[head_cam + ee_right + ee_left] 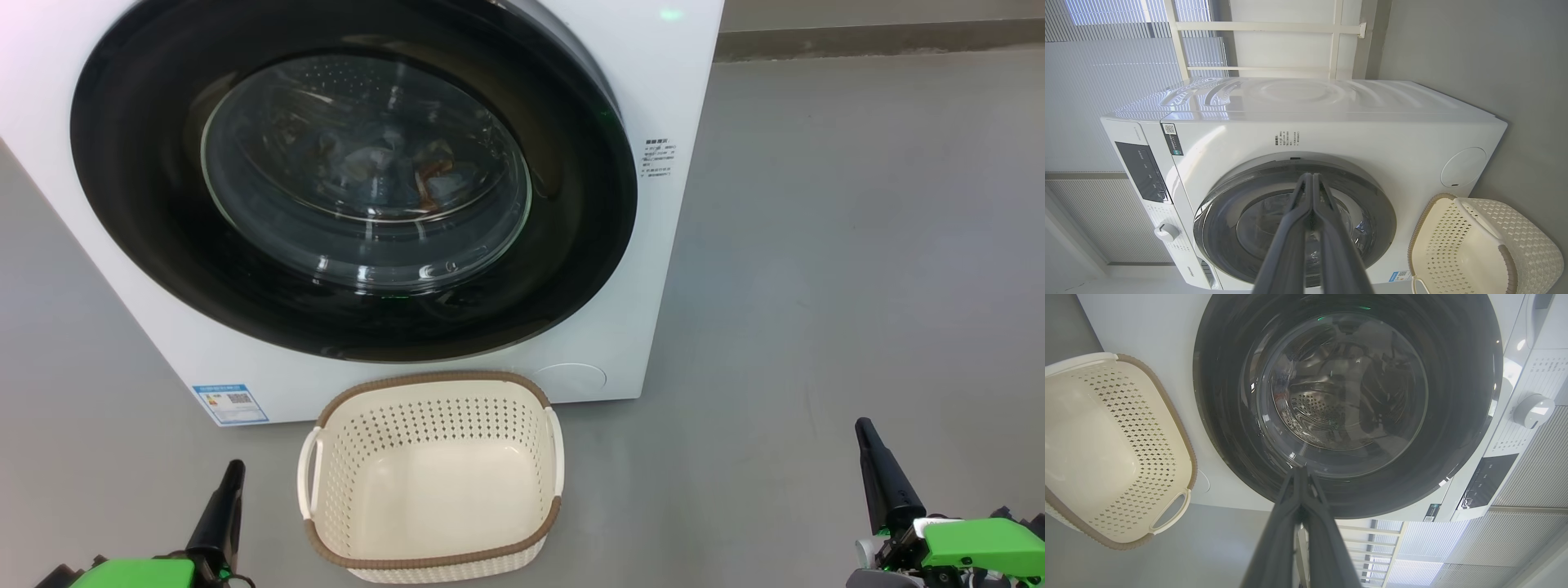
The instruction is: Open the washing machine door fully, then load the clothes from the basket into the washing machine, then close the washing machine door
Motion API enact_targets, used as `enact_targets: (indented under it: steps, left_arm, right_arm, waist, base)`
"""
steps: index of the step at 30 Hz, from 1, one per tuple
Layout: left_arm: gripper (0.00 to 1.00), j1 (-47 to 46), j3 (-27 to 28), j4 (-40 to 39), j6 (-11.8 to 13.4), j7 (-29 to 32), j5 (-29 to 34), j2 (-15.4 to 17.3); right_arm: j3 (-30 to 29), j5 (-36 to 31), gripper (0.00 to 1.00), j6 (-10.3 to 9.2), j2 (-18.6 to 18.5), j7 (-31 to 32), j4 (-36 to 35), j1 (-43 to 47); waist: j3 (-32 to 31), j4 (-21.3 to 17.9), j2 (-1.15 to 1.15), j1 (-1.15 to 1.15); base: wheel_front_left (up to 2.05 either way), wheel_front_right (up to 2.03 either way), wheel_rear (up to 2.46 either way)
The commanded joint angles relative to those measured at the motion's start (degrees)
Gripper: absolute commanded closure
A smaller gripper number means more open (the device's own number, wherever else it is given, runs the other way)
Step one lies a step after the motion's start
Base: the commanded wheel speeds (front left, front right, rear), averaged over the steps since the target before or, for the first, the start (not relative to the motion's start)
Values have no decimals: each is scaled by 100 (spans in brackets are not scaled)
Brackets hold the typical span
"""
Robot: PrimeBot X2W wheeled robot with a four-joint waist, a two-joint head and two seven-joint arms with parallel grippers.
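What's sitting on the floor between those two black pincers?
In the head view, the empty basket sits between the left gripper and the right gripper, in front of the washing machine.

The head camera looks down closely on the washing machine door (351,180) and basket (433,378); both wrist cameras (rolled sideways) face them too.

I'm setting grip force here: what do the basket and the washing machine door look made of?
The basket looks like moulded cream plastic with a matte finish, judging by its regular punched holes. Its brown rim has a woven look and is probably plastic too. The washing machine door appears to be glossy black plastic, showing reflections, around a clear bulging window, likely glass.
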Motion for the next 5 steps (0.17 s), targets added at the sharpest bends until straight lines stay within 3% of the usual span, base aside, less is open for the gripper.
enact_targets:
  steps: [1,5]
  left_arm:
    - [100,-249,200,-107,-15,23,70,66]
    - [100,-249,201,-107,-15,24,71,65]
  right_arm:
    - [140,-38,100,9,-11,40,-142,-230]
    - [139,-39,100,9,-11,41,-141,-231]
  waist:
    - [0,0,0,0]
    - [0,0,0,0]
  base:
    - [0,0,0]
    - [0,0,0]
